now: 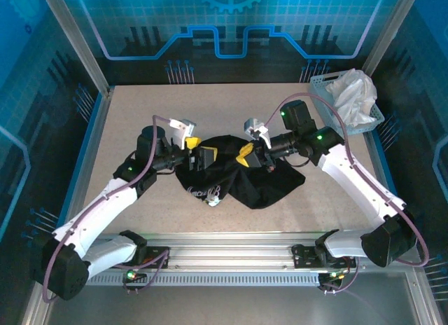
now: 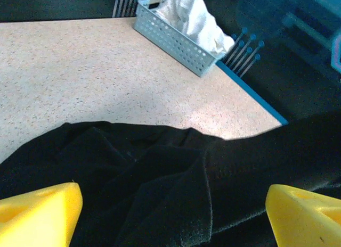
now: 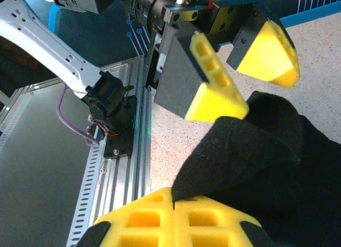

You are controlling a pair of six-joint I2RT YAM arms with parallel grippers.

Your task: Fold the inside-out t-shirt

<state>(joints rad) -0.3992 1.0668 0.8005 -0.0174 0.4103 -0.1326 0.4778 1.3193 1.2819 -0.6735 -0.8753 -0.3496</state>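
Currently, the inside-out t-shirt (image 1: 245,185) lies bunched on the table (image 1: 126,115), close to the middle. The left end effector (image 1: 201,151) is at the shirt's left side, its yellow fingers (image 2: 40,212) spread wide apart over black cloth. The right end effector (image 1: 246,155) faces it, fingers pressed together and clamped on a raised fold of the shirt. A basket (image 1: 322,101) holding white cloth (image 1: 353,94) occupies the far right corner.

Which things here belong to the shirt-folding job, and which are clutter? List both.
Job: t-shirt, left gripper, right gripper.
Lying about: basket, white cloth.
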